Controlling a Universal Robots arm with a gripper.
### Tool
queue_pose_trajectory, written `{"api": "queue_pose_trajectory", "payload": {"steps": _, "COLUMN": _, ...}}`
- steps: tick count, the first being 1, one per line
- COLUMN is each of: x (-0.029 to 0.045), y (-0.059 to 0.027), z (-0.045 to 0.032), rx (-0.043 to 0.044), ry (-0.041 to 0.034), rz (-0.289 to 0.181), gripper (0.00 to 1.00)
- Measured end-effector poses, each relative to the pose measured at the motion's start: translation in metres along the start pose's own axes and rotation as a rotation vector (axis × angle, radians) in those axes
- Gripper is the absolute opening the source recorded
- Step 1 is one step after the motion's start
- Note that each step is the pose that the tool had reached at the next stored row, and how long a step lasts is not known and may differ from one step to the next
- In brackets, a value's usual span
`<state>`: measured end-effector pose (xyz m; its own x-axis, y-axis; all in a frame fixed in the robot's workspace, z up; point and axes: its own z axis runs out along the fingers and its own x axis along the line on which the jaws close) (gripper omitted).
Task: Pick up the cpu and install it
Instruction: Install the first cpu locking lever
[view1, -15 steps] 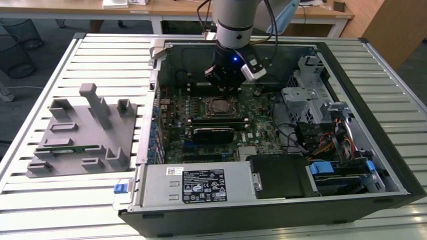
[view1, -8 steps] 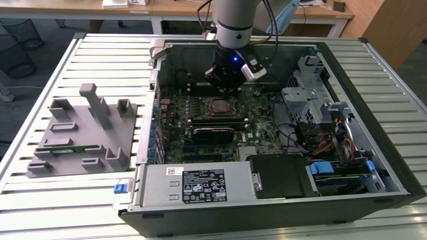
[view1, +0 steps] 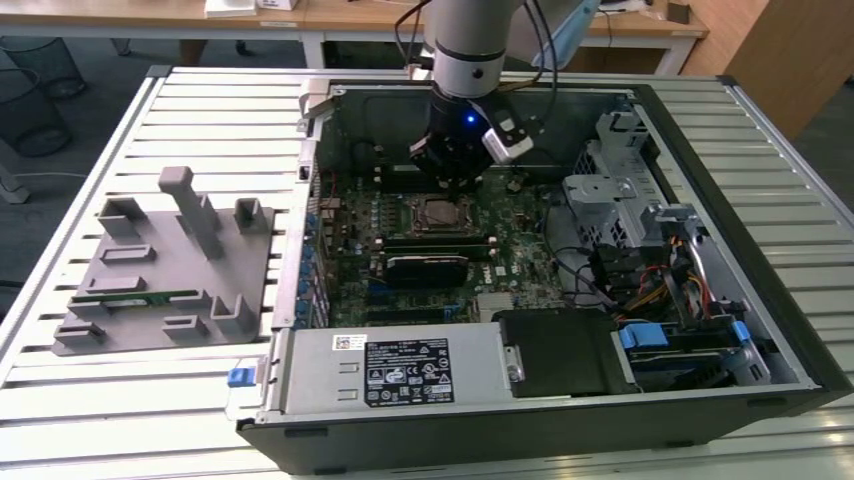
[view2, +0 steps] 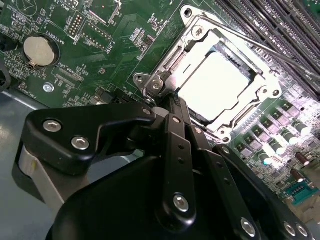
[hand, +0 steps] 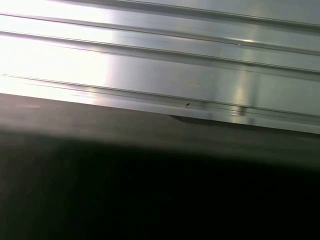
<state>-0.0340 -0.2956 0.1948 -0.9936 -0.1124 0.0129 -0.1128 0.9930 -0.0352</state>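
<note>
Exterior view. Open case (view1: 747, 300) lying on a slatted tabletop (view1: 200, 110); board (view1: 441, 250) exposed inside. Socket (view1: 437, 212) near the board's centre, taken as the landmark. The hand (view1: 451, 178) hangs on the far side of the socket, just above it and close. A grey fixture tray (view1: 167, 265) sits outside the case, well apart from the socket, toward the exterior view's left; a green memory stick (view1: 134, 297) lies on it.

Second wrist view. The cpu (view2: 217, 82) — bright silver top — lies flat inside the socket (view2: 220, 75), framed by the metal bracket on all sides. The hand (view2: 170, 102) has its fingers pressed together to a point, empty, with the tip at the socket's corner beside a bracket screw; whether it touches the bracket cannot be told. A coin cell (view2: 39, 51) sits on the board, well apart from the socket.

First wrist view. Pale ribbed metal over a dark band; nothing of the socket here.

Handling note — judgement: the chip looks seated level, so placement appears done. Good practice at this stage is to keep any contact on the bracket or lever, never on the chip top, and to move straight, without sideways drag across the socket.
</note>
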Motion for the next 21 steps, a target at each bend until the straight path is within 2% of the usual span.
{"api": "queue_pose_trajectory", "payload": {"steps": 2, "x": 0.0, "y": 0.0012, "z": -0.0002, "rx": -0.0066, "ry": -0.0004, "rz": 0.0, "gripper": 0.11}}
{"api": "queue_pose_trajectory", "payload": {"steps": 7, "x": 0.0, "y": 0.0023, "z": -0.0006, "rx": -0.0359, "ry": -0.0029, "rz": -0.001, "gripper": 0.11}}
{"api": "queue_pose_trajectory", "payload": {"steps": 10, "x": -0.0006, "y": 0.0032, "z": -0.0029, "rx": -0.0489, "ry": -0.0064, "rz": 0.0, "gripper": 0.11}}
{"api": "queue_pose_trajectory", "payload": {"steps": 14, "x": -0.0003, "y": 0.0024, "z": -0.0137, "rx": -0.0471, "ry": -0.0045, "rz": -0.001, "gripper": 0.11}}
{"api": "queue_pose_trajectory", "payload": {"steps": 21, "x": 0.0002, "y": -0.0018, "z": -0.0142, "rx": -0.0471, "ry": -0.0044, "rz": -0.001, "gripper": 0.11}}
